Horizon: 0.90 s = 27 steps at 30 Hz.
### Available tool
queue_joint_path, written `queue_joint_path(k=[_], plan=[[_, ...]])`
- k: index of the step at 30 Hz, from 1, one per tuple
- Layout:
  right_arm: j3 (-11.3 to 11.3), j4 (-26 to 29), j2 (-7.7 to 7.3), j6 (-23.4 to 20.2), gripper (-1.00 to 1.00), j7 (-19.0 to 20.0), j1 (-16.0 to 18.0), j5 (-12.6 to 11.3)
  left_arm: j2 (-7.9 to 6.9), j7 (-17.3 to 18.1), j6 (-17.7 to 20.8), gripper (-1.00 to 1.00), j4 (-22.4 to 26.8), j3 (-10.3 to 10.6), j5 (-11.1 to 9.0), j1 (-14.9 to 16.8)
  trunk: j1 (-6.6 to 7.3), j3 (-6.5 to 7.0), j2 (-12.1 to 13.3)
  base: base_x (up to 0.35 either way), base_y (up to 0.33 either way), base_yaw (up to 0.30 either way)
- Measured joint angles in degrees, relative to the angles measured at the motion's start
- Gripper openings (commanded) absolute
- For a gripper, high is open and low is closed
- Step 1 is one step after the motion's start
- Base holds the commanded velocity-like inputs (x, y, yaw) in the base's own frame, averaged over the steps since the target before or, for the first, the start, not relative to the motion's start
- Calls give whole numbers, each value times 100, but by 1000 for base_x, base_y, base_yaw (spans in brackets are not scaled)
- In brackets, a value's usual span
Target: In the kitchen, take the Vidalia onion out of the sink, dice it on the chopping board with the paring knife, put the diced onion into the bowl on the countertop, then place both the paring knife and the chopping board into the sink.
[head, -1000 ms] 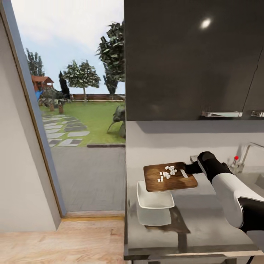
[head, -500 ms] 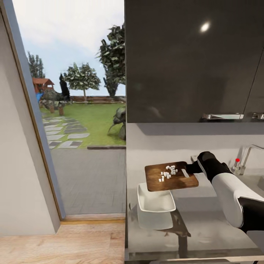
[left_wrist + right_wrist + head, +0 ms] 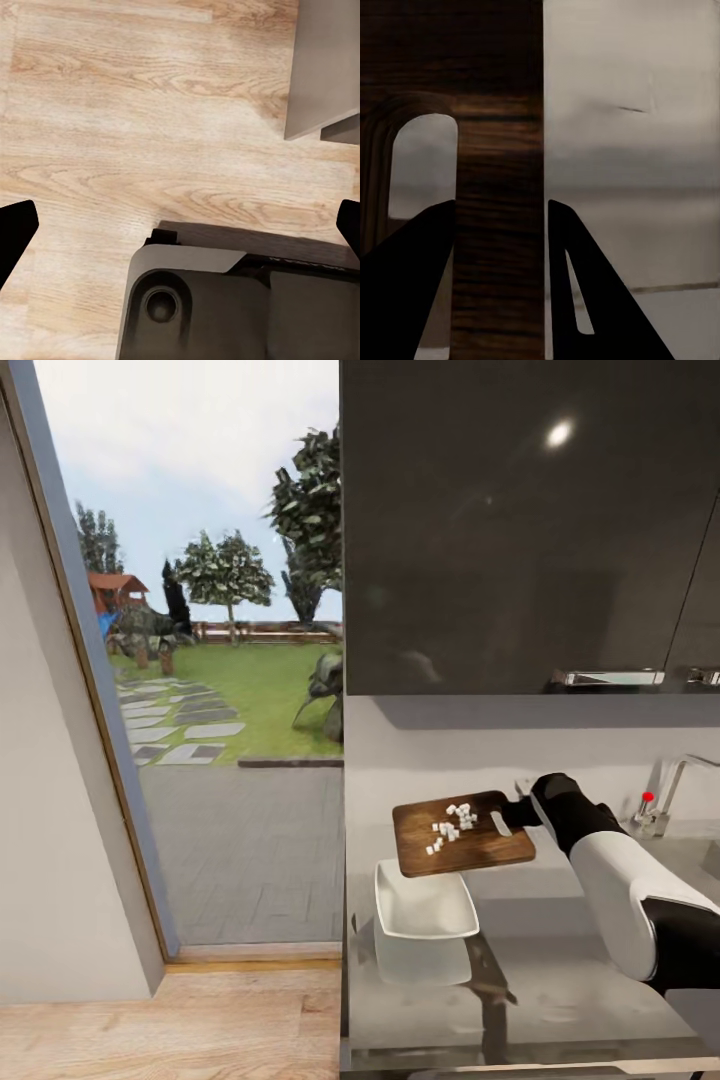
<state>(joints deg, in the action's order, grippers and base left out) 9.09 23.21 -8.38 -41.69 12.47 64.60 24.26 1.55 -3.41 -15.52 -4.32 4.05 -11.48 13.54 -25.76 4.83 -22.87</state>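
My right gripper [image 3: 514, 815] holds the brown chopping board [image 3: 470, 847] by its right end, raised above the countertop [image 3: 560, 970] and tilted down on its left side. Small white diced onion pieces [image 3: 452, 826] lie on the board. The white squarish bowl [image 3: 425, 902] stands on the countertop just below the board's lower left edge. In the right wrist view the right gripper [image 3: 499, 214] is shut on the board's wooden edge [image 3: 499, 150] beside its handle slot. My left gripper [image 3: 180, 225] hangs open over the wood floor. The paring knife is out of view.
The chrome tap [image 3: 668, 780] with a red dot stands at the right by the sink's drainboard [image 3: 690, 852]. Dark wall cabinets [image 3: 520, 520] hang over the counter. A large opening [image 3: 210, 660] to a garden lies left, with the robot's base [image 3: 225, 307] below the left gripper.
The right gripper has lifted the board a little and shifted it left, tilting its left edge down over the bowl; the onion pieces have slid slightly left. The camera moved slightly.
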Motion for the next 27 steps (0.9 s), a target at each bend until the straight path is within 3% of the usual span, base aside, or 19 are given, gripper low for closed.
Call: queue_joint_path(k=[5, 14, 27], plan=[[-55, -1, 15, 45, -100, -7, 0, 5, 0, 0, 0, 100, 0, 0, 0, 0, 0, 0, 0, 0, 0, 0], [-639, -2, 143, 374, -100, -34, 1, 14, -2, 0, 0, 100, 0, 0, 0, 0, 0, 0, 0, 0, 0, 0], [-695, -1, 160, 400, -100, -45, 1, 21, 0, 0, 0, 100, 0, 0, 0, 0, 0, 38, -1, 0, 0, 0]])
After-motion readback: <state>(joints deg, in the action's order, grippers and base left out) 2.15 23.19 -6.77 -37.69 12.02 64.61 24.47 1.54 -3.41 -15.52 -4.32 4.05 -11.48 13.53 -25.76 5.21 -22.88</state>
